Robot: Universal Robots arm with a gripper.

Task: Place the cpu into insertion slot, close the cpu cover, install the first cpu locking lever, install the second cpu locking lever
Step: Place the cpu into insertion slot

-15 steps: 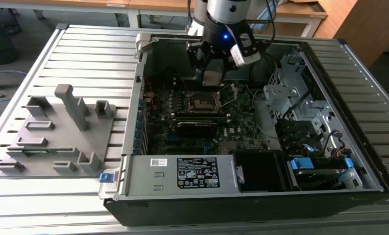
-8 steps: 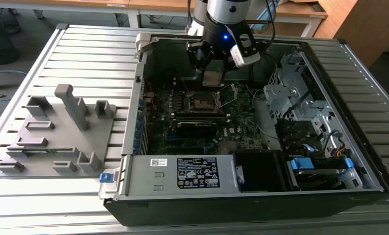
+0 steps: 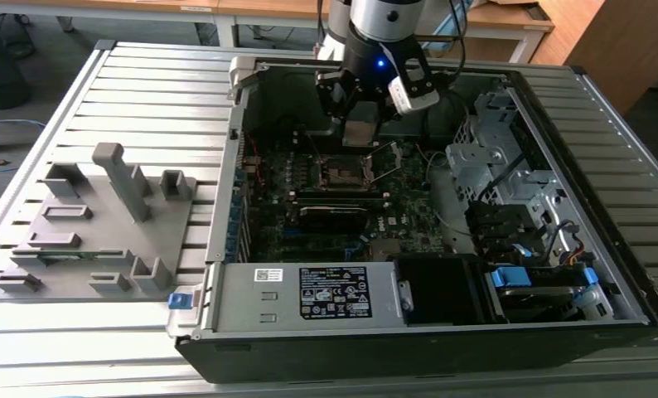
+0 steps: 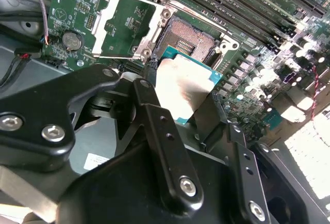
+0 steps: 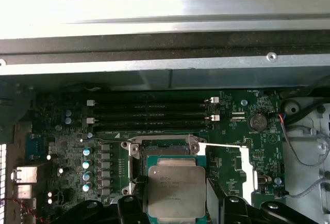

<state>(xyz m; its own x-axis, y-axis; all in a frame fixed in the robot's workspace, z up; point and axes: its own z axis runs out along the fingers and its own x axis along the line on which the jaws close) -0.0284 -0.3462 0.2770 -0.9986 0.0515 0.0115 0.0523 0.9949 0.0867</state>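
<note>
My gripper hangs inside the open computer case, shut on the cpu, a flat square chip with a dull metal top and a green edge. In both wrist views the black fingers clamp two opposite sides of the chip. The cpu floats a little above the board, right over the insertion slot, whose dark contact field lies bare. The insertion slot sits right below the gripper. The cpu cover, a silver frame with a square window, is swung open and stands at an angle next to the socket.
Long black memory slots run beside the socket. A coin battery and loose wires lie near the case wall. A white-labelled silver box and a drive cage fill the case's other parts. A grey fixture stands outside.
</note>
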